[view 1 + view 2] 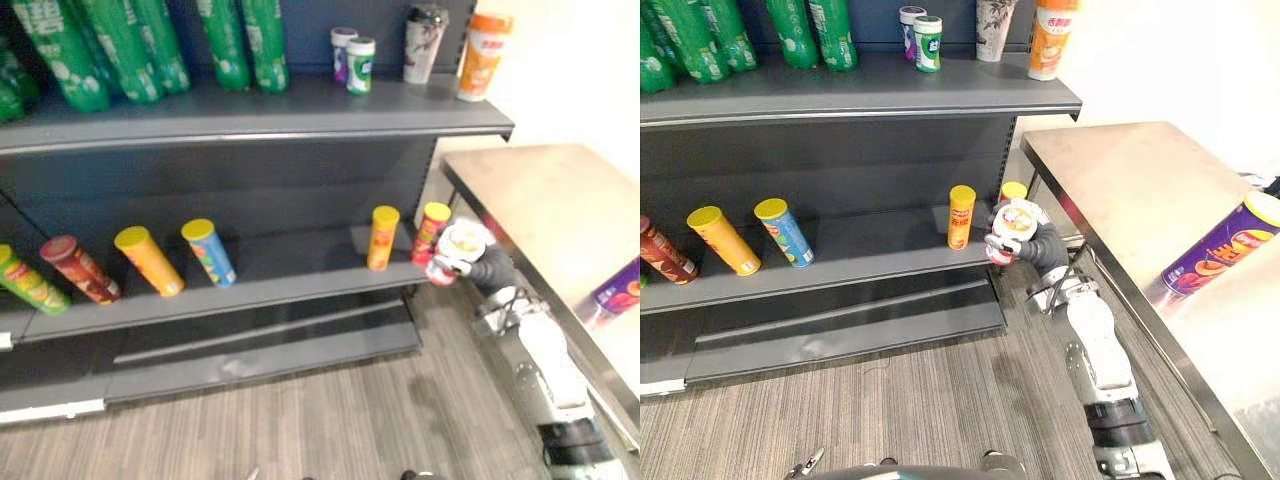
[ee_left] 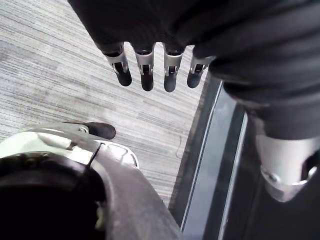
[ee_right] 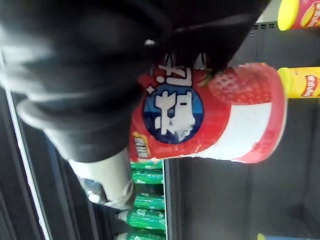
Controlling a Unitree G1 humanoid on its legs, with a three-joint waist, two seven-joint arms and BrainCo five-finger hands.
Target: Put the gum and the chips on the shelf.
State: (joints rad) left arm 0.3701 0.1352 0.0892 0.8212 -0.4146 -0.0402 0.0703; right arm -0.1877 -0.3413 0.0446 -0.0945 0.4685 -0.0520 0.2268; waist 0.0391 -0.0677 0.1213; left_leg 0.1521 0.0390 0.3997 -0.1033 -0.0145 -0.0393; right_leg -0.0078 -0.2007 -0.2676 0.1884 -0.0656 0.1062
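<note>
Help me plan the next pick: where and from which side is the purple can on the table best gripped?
Grip the purple can round mid-body, from the side, fingers across its long axis. It stands upright on the table, so it would likely tip if pushed sideways. The right hand is shut on a red tub.

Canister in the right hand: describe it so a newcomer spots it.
On the dark grey shelf unit, go to the middle shelf's right end. There the right hand holds the canister: squat, red and white with a strawberry picture, unlike the slim yellow-lidded chip tubes beside it.
</note>
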